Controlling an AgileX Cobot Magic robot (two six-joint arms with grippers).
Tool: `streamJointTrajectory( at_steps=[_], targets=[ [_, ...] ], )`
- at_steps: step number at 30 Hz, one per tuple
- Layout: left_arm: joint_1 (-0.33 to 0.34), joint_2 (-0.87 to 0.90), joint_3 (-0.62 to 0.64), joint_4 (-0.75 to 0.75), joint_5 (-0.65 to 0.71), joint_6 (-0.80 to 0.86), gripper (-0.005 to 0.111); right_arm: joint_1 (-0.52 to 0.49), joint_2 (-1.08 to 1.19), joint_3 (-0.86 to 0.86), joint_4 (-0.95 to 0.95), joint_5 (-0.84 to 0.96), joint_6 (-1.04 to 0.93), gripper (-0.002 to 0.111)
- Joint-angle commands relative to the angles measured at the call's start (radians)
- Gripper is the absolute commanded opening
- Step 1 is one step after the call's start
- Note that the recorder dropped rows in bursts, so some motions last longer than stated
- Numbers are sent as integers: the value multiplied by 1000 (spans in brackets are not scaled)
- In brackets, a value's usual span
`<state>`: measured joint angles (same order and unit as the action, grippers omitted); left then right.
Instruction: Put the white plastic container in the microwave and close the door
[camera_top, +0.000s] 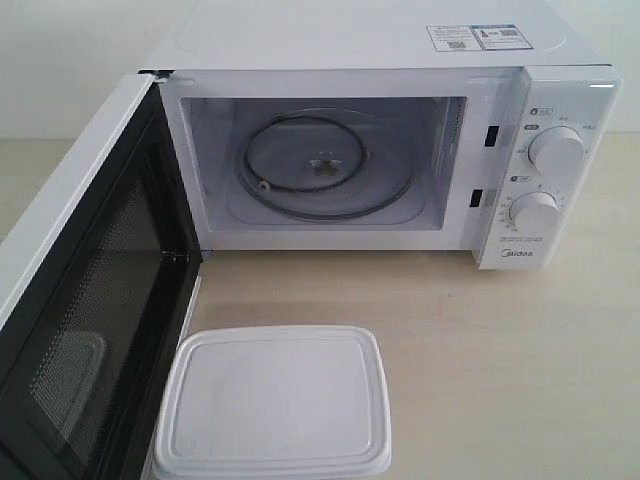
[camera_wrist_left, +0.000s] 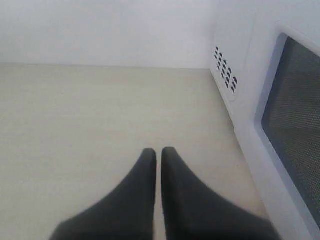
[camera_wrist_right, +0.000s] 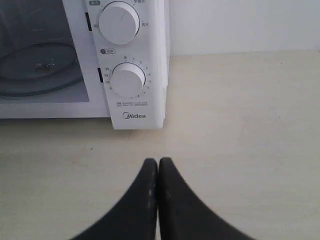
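Observation:
The white plastic container (camera_top: 272, 402) lies lidded on the table at the front, just before the microwave (camera_top: 390, 60). The microwave's cavity stands open, showing its glass turntable (camera_top: 325, 165). The door (camera_top: 75, 290) is swung wide open to the left, its dark mesh window facing inward. Neither gripper shows in the exterior view. My left gripper (camera_wrist_left: 158, 151) hovers shut over bare table beside the door's outer face (camera_wrist_left: 295, 115), holding nothing. My right gripper (camera_wrist_right: 158, 161) is shut and empty, in front of the dial panel (camera_wrist_right: 127, 80).
The light wooden table (camera_top: 500, 360) extends to the right of the container and in front of the microwave. A white wall stands behind. Vent holes (camera_wrist_left: 225, 76) mark the microwave's side near the left gripper.

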<state>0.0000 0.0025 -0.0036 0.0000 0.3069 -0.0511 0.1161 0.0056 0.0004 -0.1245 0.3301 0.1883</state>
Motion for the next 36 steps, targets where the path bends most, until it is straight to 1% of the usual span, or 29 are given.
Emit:
streamJointTrajectory(
  at_steps=[1, 28, 29, 36],
  targets=[
    [2, -3, 4, 0, 0, -8, 4, -6, -6, 0, -1, -8, -3, 0],
    [2, -3, 4, 0, 0, -8, 4, -6, -6, 0, -1, -25, -3, 0],
    [2, -3, 4, 0, 0, -8, 4, -6, -6, 0, -1, -64, -3, 0],
    [2, -3, 4, 0, 0, -8, 4, -6, -6, 0, -1, -499, -3, 0]
  ],
)
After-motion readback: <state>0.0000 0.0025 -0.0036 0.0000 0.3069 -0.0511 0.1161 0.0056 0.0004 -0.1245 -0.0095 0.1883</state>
